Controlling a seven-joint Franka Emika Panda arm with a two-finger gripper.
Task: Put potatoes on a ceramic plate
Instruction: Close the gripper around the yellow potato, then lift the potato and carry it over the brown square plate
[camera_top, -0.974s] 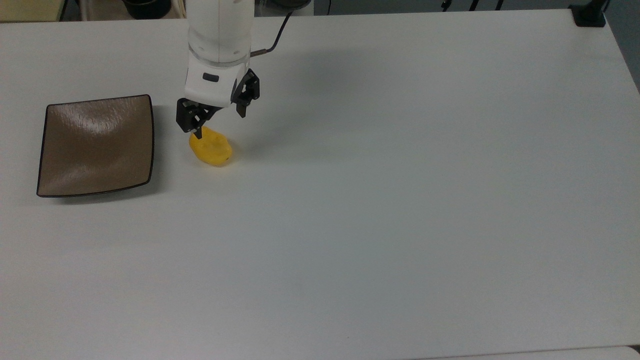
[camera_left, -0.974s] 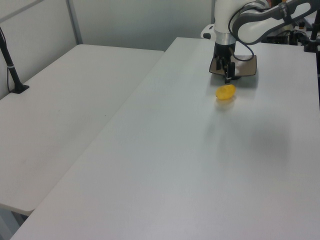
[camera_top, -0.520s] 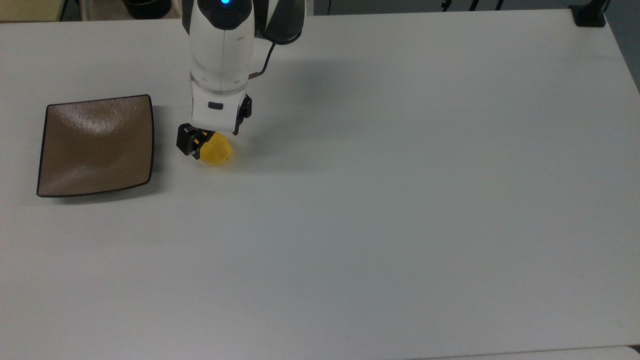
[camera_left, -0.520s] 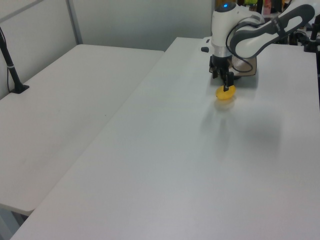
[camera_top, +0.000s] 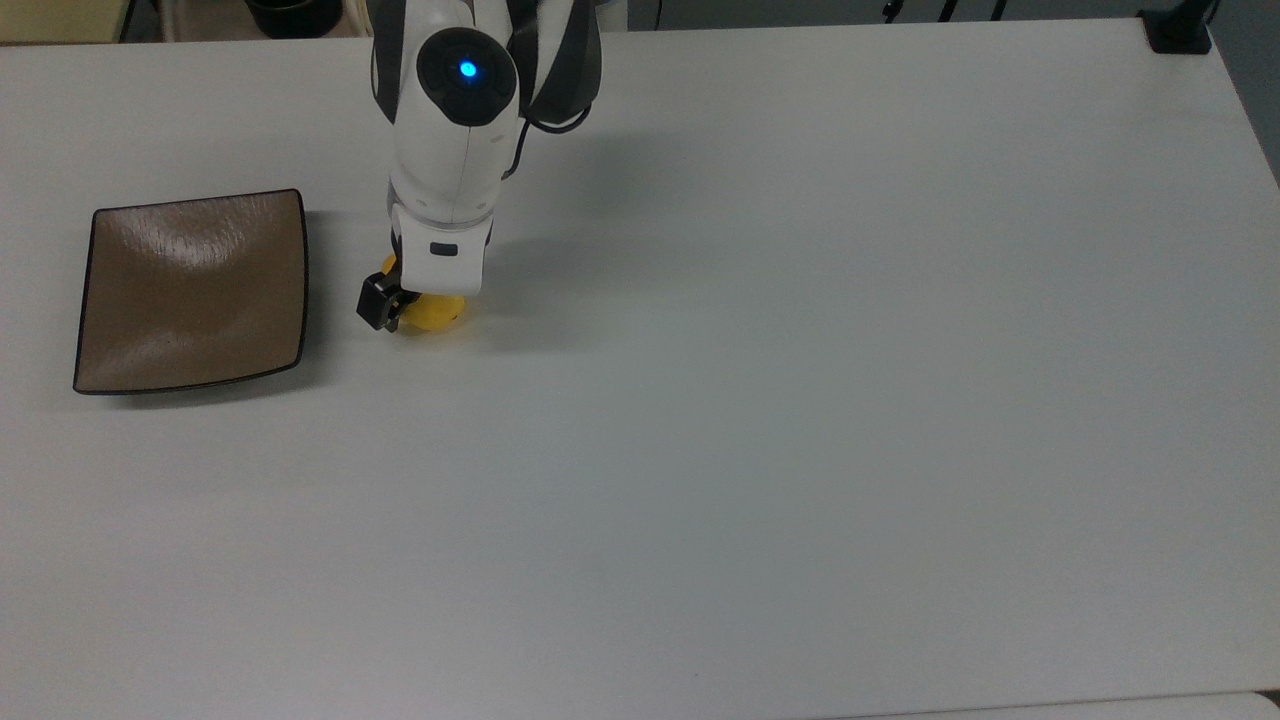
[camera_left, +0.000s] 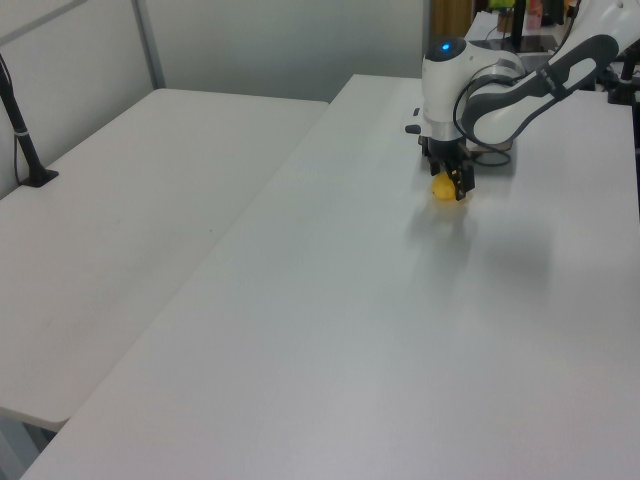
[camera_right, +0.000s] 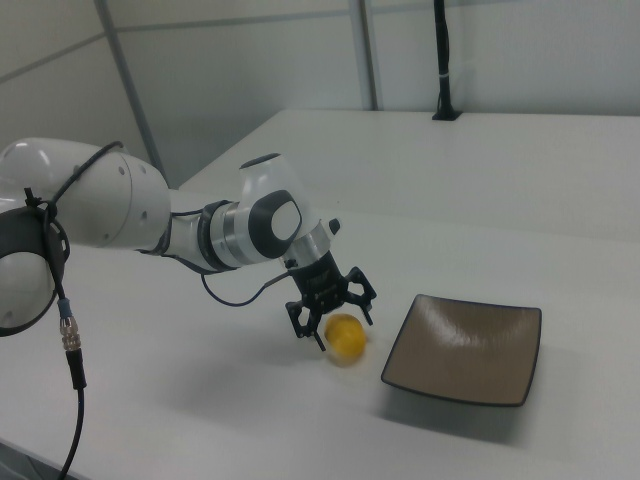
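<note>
Your arm (camera_right: 130, 215) comes in from the top view's upper edge and bends down over the table (camera_top: 800, 400), wrist pointing almost straight down, blue light on the top joint glowing at the camera. In the right view it reaches in from the right view's left and cants slightly toward the plate.

The gripper (camera_right: 330, 318) is low, right down at the potato (camera_right: 345, 336). In the right view the fingers (camera_right: 303, 322) are spread wide, one on either side of the yellow lump, with the potato sitting between them on the table. They aren't closed on it: you can see a gap at each side, so it's straddling, not gripping. In the top view the wrist covers most of the potato (camera_top: 437, 312) and you just get a yellow sliver poking out under the gripper (camera_top: 420, 300), with one black fingertip at the top view's left of it. In the left view the gripper (camera_left: 452, 182) sits over the potato (camera_left: 441, 189) too.

The potato is on the bare table, near the plate (camera_top: 190, 290) but apart from it, off the plate's edge at the top view's right.

Count: one arm, one gripper, one potato, one brown square plate (camera_right: 465, 350) with nothing on it, one white table.
</note>
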